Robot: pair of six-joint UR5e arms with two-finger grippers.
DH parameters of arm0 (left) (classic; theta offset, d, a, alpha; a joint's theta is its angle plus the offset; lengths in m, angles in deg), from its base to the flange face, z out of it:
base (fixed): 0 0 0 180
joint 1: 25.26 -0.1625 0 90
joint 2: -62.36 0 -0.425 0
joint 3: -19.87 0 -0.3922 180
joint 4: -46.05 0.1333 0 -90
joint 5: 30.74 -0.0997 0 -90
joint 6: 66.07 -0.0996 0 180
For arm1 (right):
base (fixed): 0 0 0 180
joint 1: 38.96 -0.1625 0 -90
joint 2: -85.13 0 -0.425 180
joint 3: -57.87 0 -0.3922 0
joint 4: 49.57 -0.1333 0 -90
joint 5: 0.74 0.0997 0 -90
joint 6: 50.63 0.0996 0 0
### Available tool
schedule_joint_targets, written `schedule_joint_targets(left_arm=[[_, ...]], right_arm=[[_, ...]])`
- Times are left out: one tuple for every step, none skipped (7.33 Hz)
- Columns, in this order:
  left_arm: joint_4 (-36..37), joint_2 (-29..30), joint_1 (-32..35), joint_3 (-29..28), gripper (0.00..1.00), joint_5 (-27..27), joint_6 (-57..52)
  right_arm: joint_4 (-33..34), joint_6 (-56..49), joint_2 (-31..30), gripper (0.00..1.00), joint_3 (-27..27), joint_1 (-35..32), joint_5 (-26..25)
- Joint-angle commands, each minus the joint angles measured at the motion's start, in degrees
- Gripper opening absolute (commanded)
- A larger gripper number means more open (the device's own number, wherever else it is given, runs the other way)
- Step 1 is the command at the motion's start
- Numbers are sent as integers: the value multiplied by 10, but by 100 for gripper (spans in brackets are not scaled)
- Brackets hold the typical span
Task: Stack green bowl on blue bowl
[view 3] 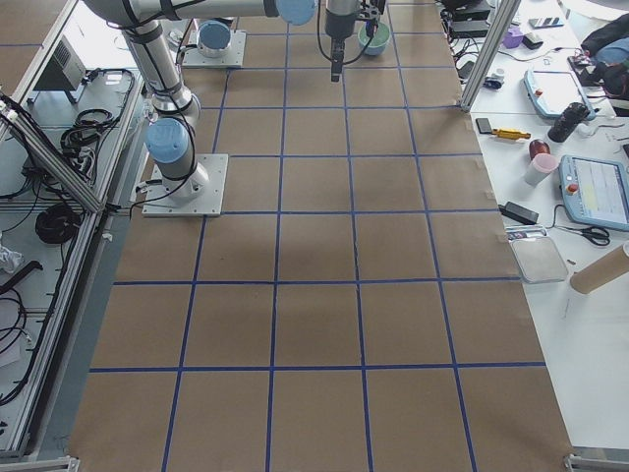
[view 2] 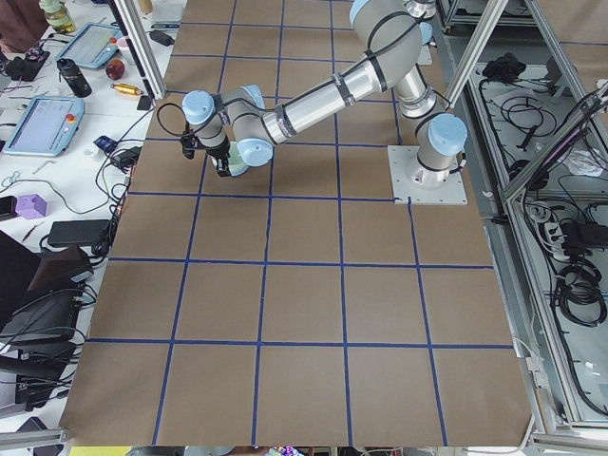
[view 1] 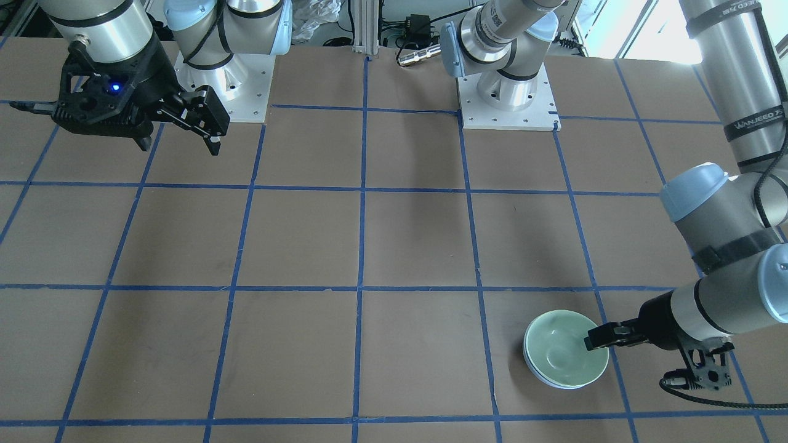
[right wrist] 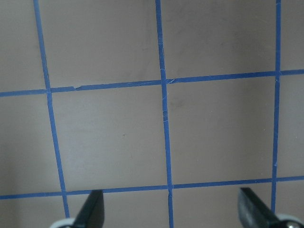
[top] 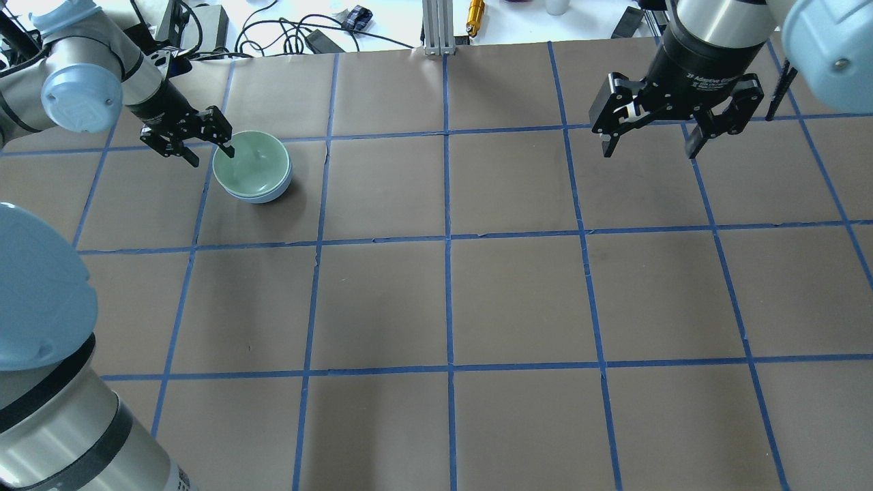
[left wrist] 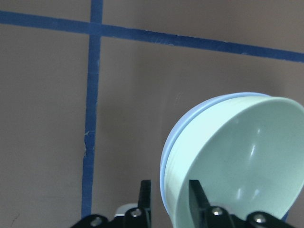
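Note:
The green bowl point(view 1: 563, 354) point(top: 249, 162) point(left wrist: 237, 166) sits nested inside the blue bowl point(view 1: 557, 383) point(top: 262, 198) point(left wrist: 183, 122) on the table at my far left. Only the blue bowl's rim and lower side show under it. My left gripper point(top: 210, 155) point(view 1: 594, 341) point(left wrist: 170, 199) is above the stacked rims, one finger over the green bowl and one outside. Its jaws stand apart, with a gap between the outer finger and the blue bowl. My right gripper point(top: 649, 151) point(view 1: 181, 147) point(right wrist: 172, 211) is open and empty, high over the far right of the table.
The brown table point(top: 450, 300) carries a blue tape grid. The two arm bases point(view 1: 221, 86) point(view 1: 508, 98) stand at the robot's edge. An aluminium post point(top: 436, 27), a gold cylinder point(top: 475, 10) and cables lie beyond the far edge.

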Motion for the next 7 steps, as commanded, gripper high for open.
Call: schedule_joint_targets(left_arm=[[-36,-57,57,1,97,-44,29],[-68,-90,79,1,100,-72,52],[-113,-132,104,1,100,-74,80],[-156,-173,129,1,100,-72,112],[-189,-213,151,1,100,-71,115],[-200,-245,163,8,100,-71,115],[-207,-267,167,23,100,-72,114]], right_arm=[[0,0,0,100,0,0,0],[0,0,0,100,-1,0,0],[0,0,0,100,0,0,0],[0,0,0,100,0,0,0],[0,0,0,100,0,0,0],[1,0,0,100,0,0,0],[0,0,0,100,0,0,0]])
